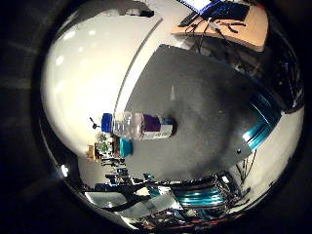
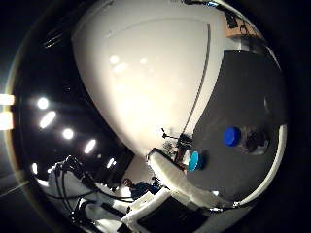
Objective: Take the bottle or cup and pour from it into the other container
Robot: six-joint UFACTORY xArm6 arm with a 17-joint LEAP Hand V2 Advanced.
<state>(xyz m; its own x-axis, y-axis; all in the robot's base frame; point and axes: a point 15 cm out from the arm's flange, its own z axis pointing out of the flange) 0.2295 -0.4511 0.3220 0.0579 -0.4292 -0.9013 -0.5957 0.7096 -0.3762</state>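
Little-finger-side palm view: clear plastic bottle [image 1: 139,125] with blue cap [image 1: 107,122] and a dark purple-and-white label stands on the grey desk [image 1: 204,112], well apart from the palm. Liquid level inside it is hard to make out. Teal cup [image 1: 126,147] sits on the same desk near the bottle, close to the desk edge; only part of it shows, and its contents can't be seen. Thumb-side view looks down on the bottle top, with the cap as a blue disc and the body behind it dark and blurred; the cup shows as a teal round just beside a white finger. Hand [image 2: 170,187]: white and black parts reach in along the view's edge, nothing held between them, no contact with bottle or cup. Fingers are mostly cut off, so can't tell how far open they are. Wooden table [image 1: 243,27] beyond the desk carries a laptop with a lit screen, and cables.
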